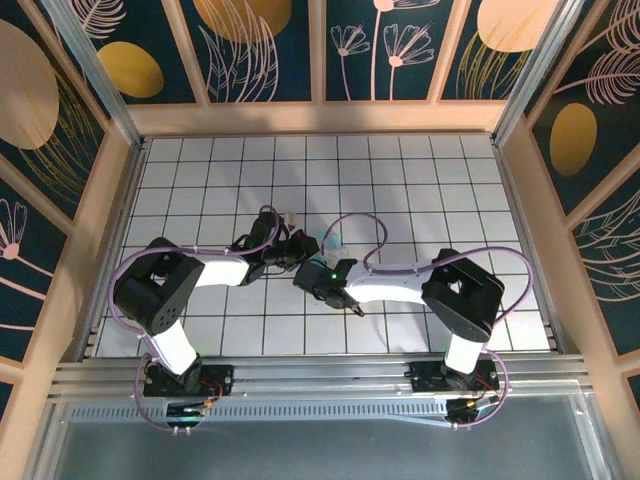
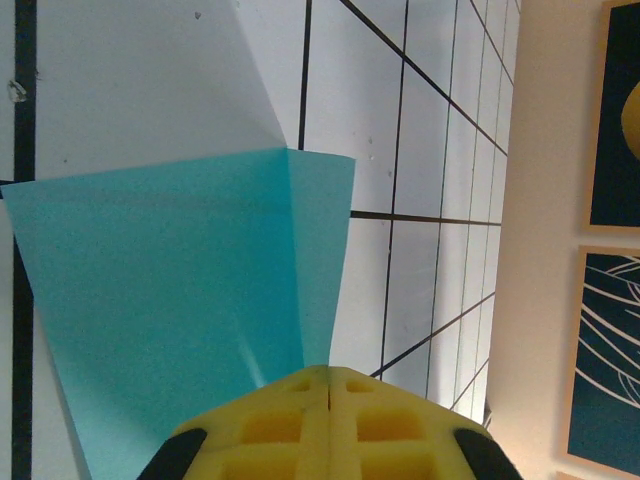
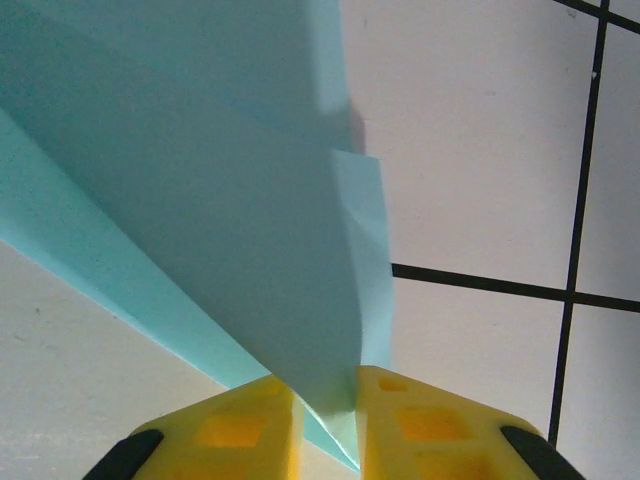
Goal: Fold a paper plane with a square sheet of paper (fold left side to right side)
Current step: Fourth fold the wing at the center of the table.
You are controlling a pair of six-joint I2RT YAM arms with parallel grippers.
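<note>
The white tiled floor (image 1: 400,180) lay free toward the far wall and on both sides. In the middle, the left gripper (image 1: 300,245) and the right gripper (image 1: 318,272) stood close together around the folded paper (image 1: 330,243), blocking passage there.

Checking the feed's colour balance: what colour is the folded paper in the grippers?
Plain light teal-blue, unmarked; the paper plane shows best in the left wrist view.

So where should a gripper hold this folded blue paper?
By the layered fold edge, jaws straddling it edge-on from the near end. The paper plane is thin; the left gripper pinches it that way, and the right gripper is still closing around it.
</note>
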